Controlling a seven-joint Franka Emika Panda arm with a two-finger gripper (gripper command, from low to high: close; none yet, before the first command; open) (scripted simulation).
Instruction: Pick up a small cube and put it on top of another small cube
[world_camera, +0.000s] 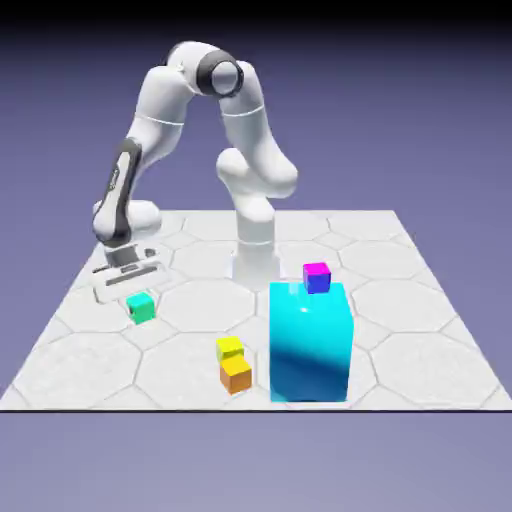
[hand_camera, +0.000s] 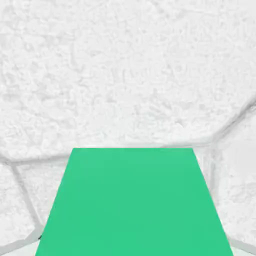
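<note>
A white table (world_camera: 400, 350) with grey hexagon lines stands before a plain blue-violet backdrop (world_camera: 420, 100), darker toward the top.

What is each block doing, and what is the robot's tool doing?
green cube: on the table, right below the tool
tool: low over it, grip unclear
yellow cube: right behind the orange cube
purple cube: atop the big cyan block

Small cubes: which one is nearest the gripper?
The green cube, right below the gripper; the yellow, orange and magenta-blue cubes sit farther off.
</note>
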